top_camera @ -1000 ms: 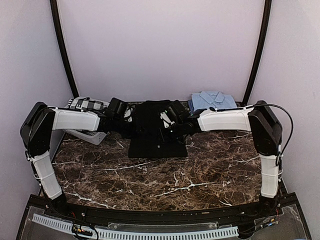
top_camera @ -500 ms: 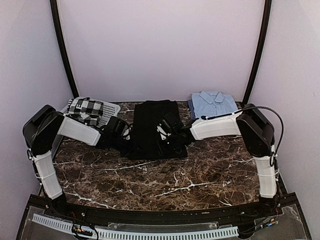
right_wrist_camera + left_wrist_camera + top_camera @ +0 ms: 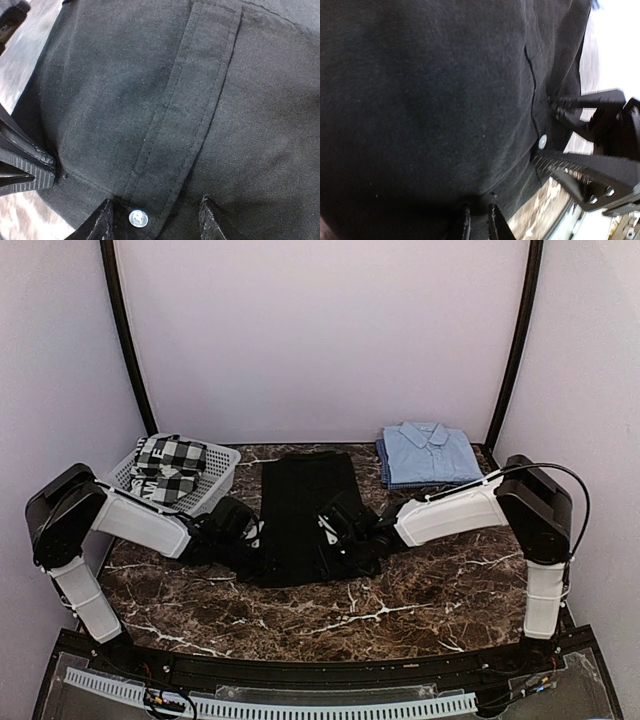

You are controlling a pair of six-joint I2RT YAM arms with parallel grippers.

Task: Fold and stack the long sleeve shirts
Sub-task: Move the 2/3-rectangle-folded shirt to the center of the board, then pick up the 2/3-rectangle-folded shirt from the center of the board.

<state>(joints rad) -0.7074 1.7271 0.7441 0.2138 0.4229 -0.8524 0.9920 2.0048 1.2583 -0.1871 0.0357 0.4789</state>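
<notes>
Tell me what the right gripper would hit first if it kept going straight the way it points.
The black shirt: the right gripper has its fingers astride the button placket, cloth straight ahead. Beyond that, probably the left gripper, though depth is unclear.

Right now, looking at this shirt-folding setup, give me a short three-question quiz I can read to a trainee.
1. True or false: the light blue shirt lies folded at the far right of the table.
2. What lies in the white basket? A: checkered cloth; B: towels; C: nothing.
3. Which gripper's jaws stand apart over the buttoned edge of the black shirt?
Key: 1 true; 2 A; 3 the right gripper.
</notes>
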